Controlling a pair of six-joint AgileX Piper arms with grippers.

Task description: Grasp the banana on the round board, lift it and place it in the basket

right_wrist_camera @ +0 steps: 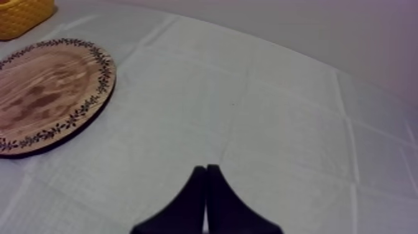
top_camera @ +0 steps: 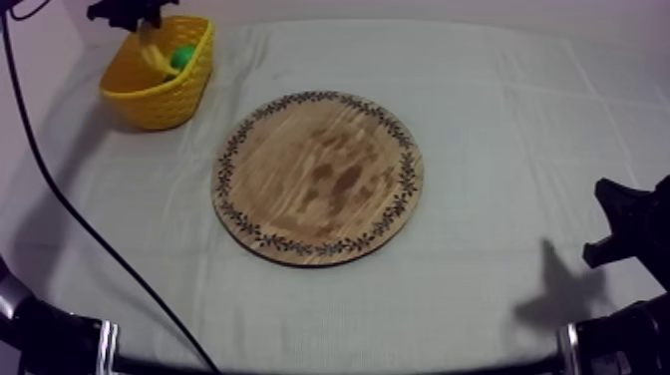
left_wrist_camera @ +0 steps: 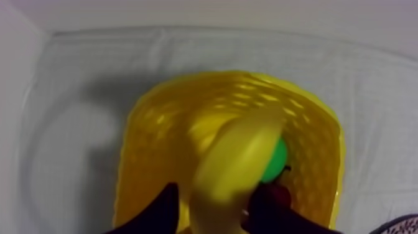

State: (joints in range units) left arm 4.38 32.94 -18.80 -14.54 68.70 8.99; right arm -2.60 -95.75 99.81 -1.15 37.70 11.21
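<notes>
The yellow banana (top_camera: 152, 52) hangs tilted over the inside of the yellow basket (top_camera: 150, 105) at the table's far left. My left gripper (top_camera: 130, 12) is above it and opening. In the left wrist view the banana (left_wrist_camera: 236, 162) sits between my two black fingers (left_wrist_camera: 163, 208), over the basket (left_wrist_camera: 155, 124). The round wooden board (top_camera: 317, 178) with its patterned rim lies bare in the middle. My right gripper (top_camera: 623, 224) rests low at the right, and its fingers (right_wrist_camera: 206, 174) lie together as a narrow wedge.
A green toy fruit (left_wrist_camera: 277, 160) lies in the basket beside the banana, also seen from above (top_camera: 182, 57). The board (right_wrist_camera: 50, 93) and a corner of the basket (right_wrist_camera: 22, 15) lie far from my right gripper. Grey-white cloth covers the table.
</notes>
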